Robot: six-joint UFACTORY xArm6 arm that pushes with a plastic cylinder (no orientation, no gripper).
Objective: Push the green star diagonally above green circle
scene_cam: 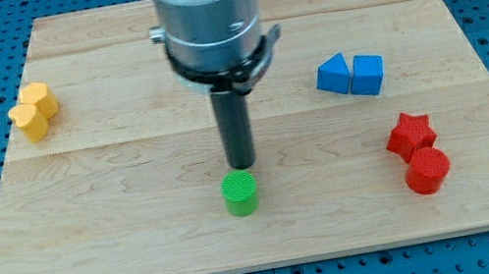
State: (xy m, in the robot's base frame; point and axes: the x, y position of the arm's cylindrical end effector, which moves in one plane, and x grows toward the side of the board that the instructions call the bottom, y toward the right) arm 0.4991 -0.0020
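The green circle [241,193] is a short green cylinder on the wooden board [115,198], near the view's bottom centre. My tip [241,165] is just above the green circle in the view, at its top edge; whether they touch I cannot tell. No green star shows anywhere; the arm's grey body [208,14] and the rod cover part of the board's middle and top.
A yellow block pair [33,111] lies at the view's left. A blue triangular block [333,74] and a blue cube [367,74] sit side by side at the right. A red star [410,133] touches a red cylinder [427,170] at the lower right.
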